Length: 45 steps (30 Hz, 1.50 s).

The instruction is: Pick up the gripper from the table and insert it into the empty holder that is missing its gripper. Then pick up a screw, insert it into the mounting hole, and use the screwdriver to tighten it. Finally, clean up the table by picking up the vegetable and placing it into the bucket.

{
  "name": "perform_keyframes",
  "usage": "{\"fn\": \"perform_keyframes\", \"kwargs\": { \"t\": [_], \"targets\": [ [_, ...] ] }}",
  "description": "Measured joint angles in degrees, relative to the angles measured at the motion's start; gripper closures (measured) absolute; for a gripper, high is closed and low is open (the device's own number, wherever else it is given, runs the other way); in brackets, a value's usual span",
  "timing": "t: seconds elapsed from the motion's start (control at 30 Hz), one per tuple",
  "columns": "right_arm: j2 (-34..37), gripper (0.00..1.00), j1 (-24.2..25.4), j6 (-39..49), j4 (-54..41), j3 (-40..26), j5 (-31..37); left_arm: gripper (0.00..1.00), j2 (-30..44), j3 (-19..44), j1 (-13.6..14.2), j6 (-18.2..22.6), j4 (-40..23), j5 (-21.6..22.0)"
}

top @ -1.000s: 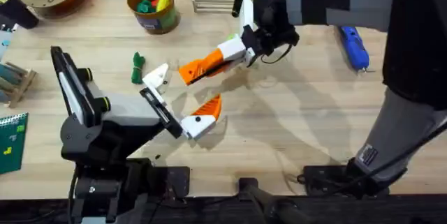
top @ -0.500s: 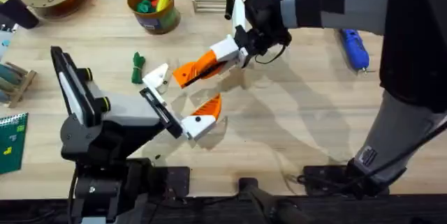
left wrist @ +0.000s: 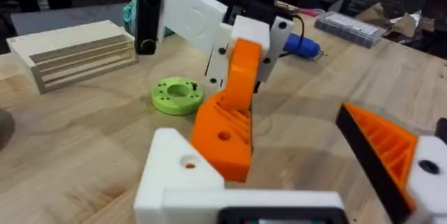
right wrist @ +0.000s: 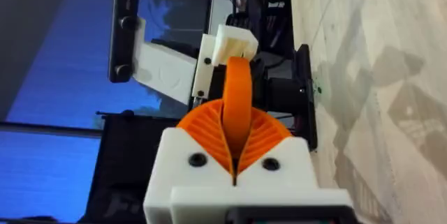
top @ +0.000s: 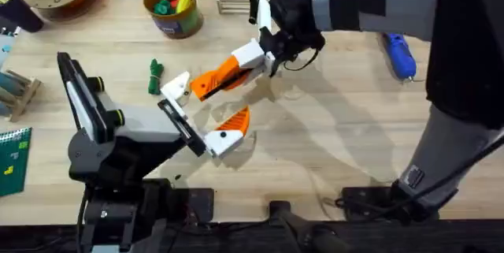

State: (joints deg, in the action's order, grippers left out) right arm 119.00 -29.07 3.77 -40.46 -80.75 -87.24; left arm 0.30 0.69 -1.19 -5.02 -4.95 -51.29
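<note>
Gripper, your orange wedge, is pinched between the right gripper's ribbed pads, its tip touching the bare white holder of the left gripper, whose fingers stand apart. You'll see the vegetable on the table.

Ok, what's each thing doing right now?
Right claw: shut on the orange wedge.
Orange wedge: off the table, tip at the holder.
Holder: wedge not yet fitted.
Left claw: open.
Vegetable: lying on the table.
Screwdriver: lying on the table.
Bucket: upright, toys inside.
</note>
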Motion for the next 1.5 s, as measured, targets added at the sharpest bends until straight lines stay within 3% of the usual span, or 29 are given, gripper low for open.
{"fn": "perform_keyframes", "kwargs": {
  "t": [1.5],
  "targets": [
    [-1.11,0.994,-0.44,-0.83,1.64,-0.15,-0.02,0.03,0.0,0.0,0.0,-0.03,0.0,0.11]
  ]
}}
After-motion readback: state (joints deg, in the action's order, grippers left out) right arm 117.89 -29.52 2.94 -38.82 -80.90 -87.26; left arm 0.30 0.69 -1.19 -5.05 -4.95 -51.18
